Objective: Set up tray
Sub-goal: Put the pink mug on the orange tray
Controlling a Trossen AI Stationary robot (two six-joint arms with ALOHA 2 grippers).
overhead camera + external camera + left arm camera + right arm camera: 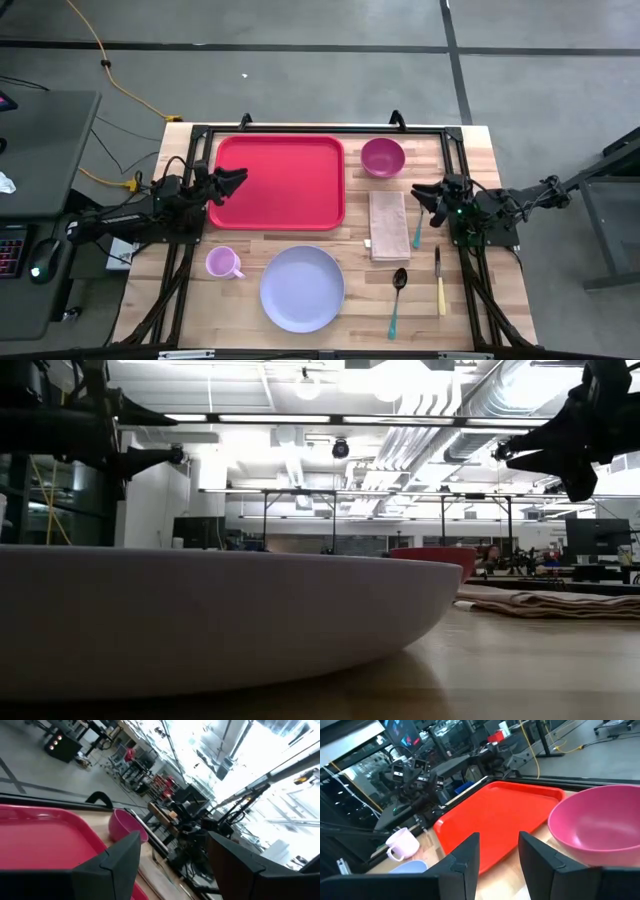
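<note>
From above: red tray (pixel 280 182) lying flat on the wooden table (pixel 470 250), empty. Left gripper (pixel 232 180) reaching level over the tray's left edge, jaws spread, holding nothing. Right gripper (pixel 424 195) well right of the tray, past the folded napkin (pixel 389 224), jaws parted, empty. Magenta bowl (pixel 382 156) just right of the tray; pink mug (pixel 222 263) and lavender plate (pixel 302 288) near its front side.

Low across the table: plate (pixel 200 622) filling the foreground, one gripper (pixel 565 445) raised high above the napkin (pixel 550 603).

Left wrist: fingers (pixel 117 862) wide apart above the tray (pixel 40 832), bowl (pixel 125 825) beyond.

Right wrist: fingers (pixel 465 857) narrowly apart, clear of the tray (pixel 495 817) and bowl (pixel 600 822).
</note>
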